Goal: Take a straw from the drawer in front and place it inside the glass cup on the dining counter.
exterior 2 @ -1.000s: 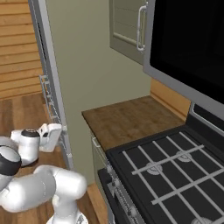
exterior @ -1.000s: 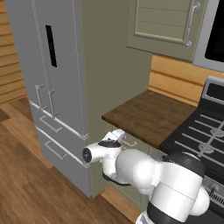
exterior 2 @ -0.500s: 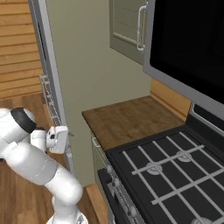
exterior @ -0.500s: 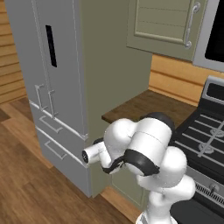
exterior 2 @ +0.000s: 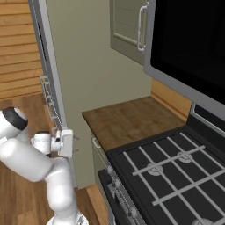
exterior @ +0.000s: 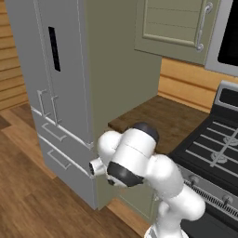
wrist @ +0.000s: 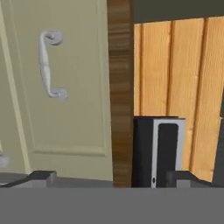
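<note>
The drawer [wrist: 65, 113] is a shut sage-green framed panel with a small silver handle [wrist: 49, 64]. It fills the left half of the hand view, which is rolled on its side. My gripper [wrist: 109, 178] is open and faces the panel from a short way off, with nothing between its fingertips [wrist: 41, 176]. From the right base view the gripper [exterior 2: 75, 143] hangs just left of the drawer [exterior 2: 95, 151] under the wood counter. The straw is hidden, and the glass cup and dining counter are out of view.
A tall grey fridge [exterior: 51, 93] stands left of the cabinet. A brown wood counter [exterior 2: 123, 118] tops the drawer, with a black stove [exterior 2: 167, 171] to its right. An upper cabinet [exterior: 172, 23] and a dark microwave [exterior 2: 189, 39] hang above. My own arm [exterior: 135, 162] blocks the cabinet front in the left base view.
The arm has folded, its elbow swinging up and over, and the hand has moved closer to the drawer front. The jaws have stayed open.
</note>
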